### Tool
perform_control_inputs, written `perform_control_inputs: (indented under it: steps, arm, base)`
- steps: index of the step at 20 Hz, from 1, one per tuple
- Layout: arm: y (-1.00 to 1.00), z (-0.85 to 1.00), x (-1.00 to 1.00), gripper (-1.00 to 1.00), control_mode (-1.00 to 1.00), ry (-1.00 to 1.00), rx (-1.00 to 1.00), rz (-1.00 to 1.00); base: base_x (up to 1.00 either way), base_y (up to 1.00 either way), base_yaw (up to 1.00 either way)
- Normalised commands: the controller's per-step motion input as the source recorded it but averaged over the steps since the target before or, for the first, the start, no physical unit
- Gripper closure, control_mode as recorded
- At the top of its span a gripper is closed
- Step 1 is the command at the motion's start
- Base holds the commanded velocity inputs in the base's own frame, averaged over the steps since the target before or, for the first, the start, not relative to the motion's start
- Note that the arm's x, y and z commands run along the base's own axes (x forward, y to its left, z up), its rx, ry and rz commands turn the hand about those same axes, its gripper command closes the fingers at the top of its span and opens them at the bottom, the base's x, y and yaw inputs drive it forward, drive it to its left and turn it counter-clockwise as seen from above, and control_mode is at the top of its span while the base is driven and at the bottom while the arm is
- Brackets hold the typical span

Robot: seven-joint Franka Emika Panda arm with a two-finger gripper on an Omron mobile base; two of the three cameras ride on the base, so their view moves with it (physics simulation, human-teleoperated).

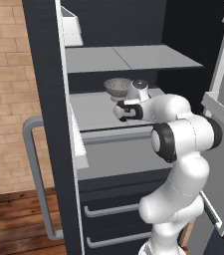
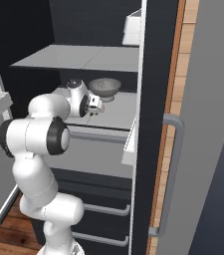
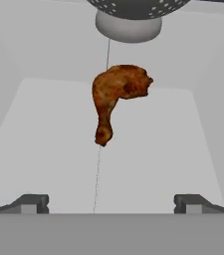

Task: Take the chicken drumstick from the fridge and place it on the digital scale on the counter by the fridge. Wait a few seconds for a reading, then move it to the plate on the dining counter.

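The drumstick [image 3: 117, 99] lies on the fridge's [image 1: 46, 99] middle shelf [image 3: 44, 149], thin end toward the claw [image 3: 111, 203], meaty end toward the colander [image 3: 133, 10] at the shelf's back. The claw hovers short of it, fingers [image 3: 31, 203] spread wide and apart from the meat, gripping nothing, reaching in past the shelf's front edge

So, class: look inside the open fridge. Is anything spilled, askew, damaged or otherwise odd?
Nothing is spilled or damaged. The one oddity is the chicken drumstick, lying bare on the grey shelf with no dish under it, just in front of the perforated bowl. The open pincer faces it.
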Motion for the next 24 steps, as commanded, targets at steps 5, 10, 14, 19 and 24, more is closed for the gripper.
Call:
perform_control_inputs:
  steps: [5, 10, 14, 19, 24]
  arm:
    - [0.05, -0.18, 0.23, -1.00, -1.00, -0.13, 0.00, 0.00]
    - [0.04, -0.10, 0.40, -1.00, -1.00, -0.05, 0.00, 0.00]
    - [0.00, -0.03, 0.53, -1.00, -1.00, 0.00, 0.02, 0.00]
    - [0.00, -0.10, 0.60, -1.00, -1.00, 0.01, 0.03, 0.00]
    - [0.00, -0.27, 0.48, -1.00, -1.00, 0.04, 0.02, 0.00]
  base:
    - [0.00, 0.00, 0.00]
    - [0.00, 0.00, 0.00]
    - [0.00, 0.00, 0.00]
    - [0.00, 0.00, 0.00]
    - [0.00, 0.00, 0.00]
